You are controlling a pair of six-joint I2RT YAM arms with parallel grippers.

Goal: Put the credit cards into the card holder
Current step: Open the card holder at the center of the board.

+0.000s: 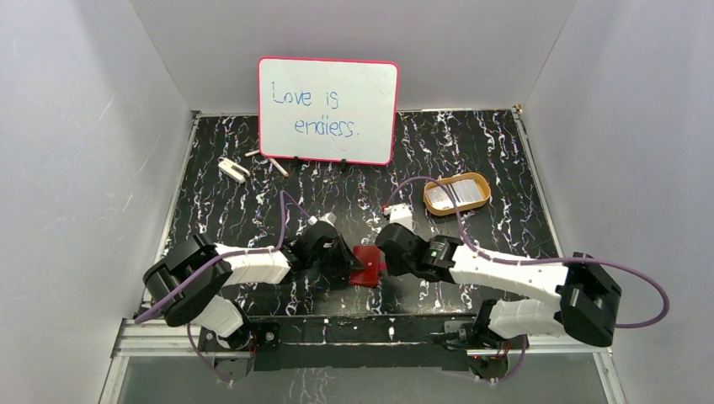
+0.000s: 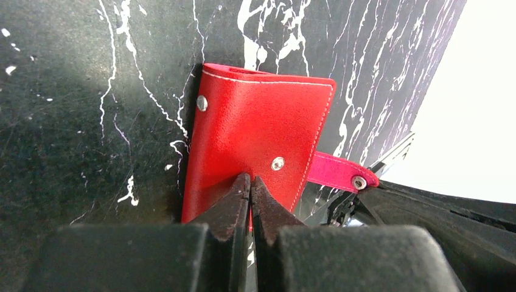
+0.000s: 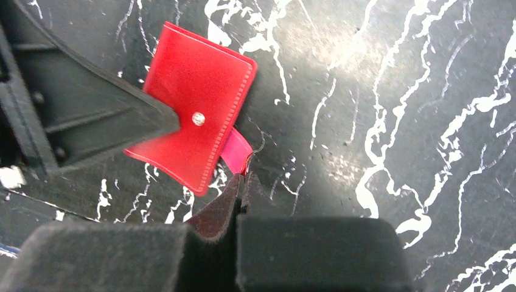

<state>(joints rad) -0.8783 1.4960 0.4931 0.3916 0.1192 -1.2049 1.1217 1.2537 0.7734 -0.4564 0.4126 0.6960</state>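
Card holder point(image 1: 368, 268) folded shut, flat at the bench's point(image 1: 253, 210) near middle, outline oblong; snap tab point(image 3: 234, 151) points toward right gripper point(image 3: 242, 179), closed at its tip; left gripper point(image 2: 250, 179) closed, tips on the cover

Holder point(image 1: 367, 264) lies low centre on bench point(image 1: 505, 151), between the two jaws: left jaws at its left edge, right jaws at its right, by the tab point(image 3: 234, 149). Tray point(image 1: 487, 190) right of centre, cards point(image 1: 455, 195) in it. Whiteboard point(image 1: 328, 109) upright at back. Small items point(image 1: 233, 169) upper left.
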